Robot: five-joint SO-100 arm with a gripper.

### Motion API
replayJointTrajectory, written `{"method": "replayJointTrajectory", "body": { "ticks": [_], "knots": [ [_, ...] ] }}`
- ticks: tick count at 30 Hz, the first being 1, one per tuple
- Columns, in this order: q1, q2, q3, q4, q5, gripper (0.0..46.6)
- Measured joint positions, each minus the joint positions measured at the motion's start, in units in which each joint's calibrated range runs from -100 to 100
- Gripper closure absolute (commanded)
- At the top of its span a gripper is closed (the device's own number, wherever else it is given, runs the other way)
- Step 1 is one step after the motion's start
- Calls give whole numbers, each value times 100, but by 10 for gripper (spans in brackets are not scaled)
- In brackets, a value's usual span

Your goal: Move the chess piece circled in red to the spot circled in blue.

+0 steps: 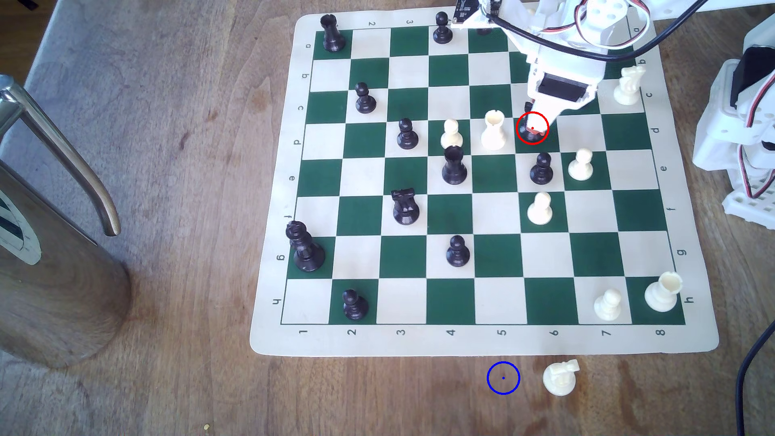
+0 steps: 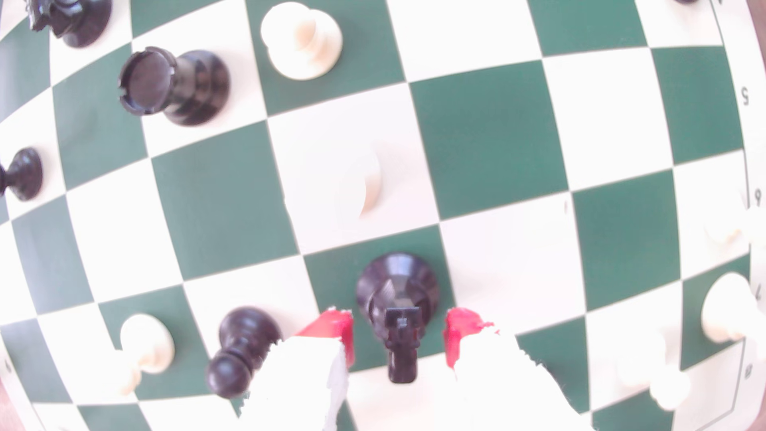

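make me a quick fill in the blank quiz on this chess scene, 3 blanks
1. The black knight stands on a ____ square.
2. The gripper is ____, one red pad on each side of the knight, neither touching it.
3. The blue ring lies on bare ____, beside a standing white piece.

Missing words: green; open; wood

You're looking at brown wood-grain table, bright even light. Metal container with curved handle at frame's left edge. Grey surface in upper left corner.
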State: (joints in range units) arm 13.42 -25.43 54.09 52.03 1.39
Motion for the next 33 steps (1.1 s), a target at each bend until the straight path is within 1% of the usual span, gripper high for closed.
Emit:
{"method": "replayJointTrajectory", "body": {
  "ticks": [5, 7, 8, 9, 10, 11, 16, 22, 28, 33],
  "knots": [
    [0, 159, 27, -215, -49, 342],
    [0, 226, 27, -295, -68, 353],
    [7, 235, 27, -311, -68, 367],
    [7, 235, 27, -319, -68, 397],
    [0, 235, 27, -319, -68, 444],
    [-37, 293, 27, -319, -68, 457],
    [-147, 385, 9, -327, -49, 460],
    [-147, 385, -9, -215, -44, 460],
    [-15, 276, -145, 279, -49, 460],
    [66, -142, -578, 773, -88, 460]
  ]
}}
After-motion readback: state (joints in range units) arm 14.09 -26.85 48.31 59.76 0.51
